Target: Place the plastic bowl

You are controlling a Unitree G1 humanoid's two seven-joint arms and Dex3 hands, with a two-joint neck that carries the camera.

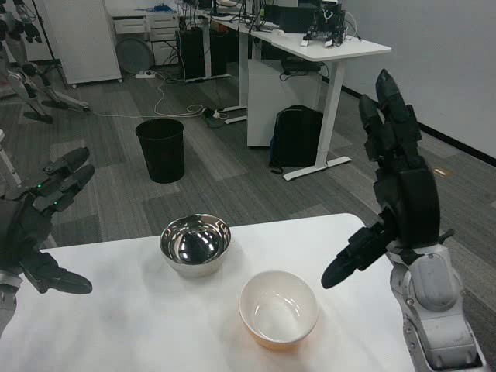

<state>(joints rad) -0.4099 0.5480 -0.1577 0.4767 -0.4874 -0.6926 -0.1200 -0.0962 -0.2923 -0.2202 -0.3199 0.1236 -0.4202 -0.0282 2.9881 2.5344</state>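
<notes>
The plastic bowl (278,309), cream inside with an orange base, stands upright on the white table (139,325) right of centre. My right hand (395,194) is raised above the table's right edge, fingers spread and pointing up, thumb sticking out toward the bowl; it holds nothing and is apart from the bowl. At the left edge my left hand (35,225) hovers over the table, fingers apart, empty.
A shiny steel bowl (195,243) sits just behind and left of the plastic bowl, near the table's far edge. Beyond the table are a black bin (161,149), a black backpack (297,136) and a white desk (310,46).
</notes>
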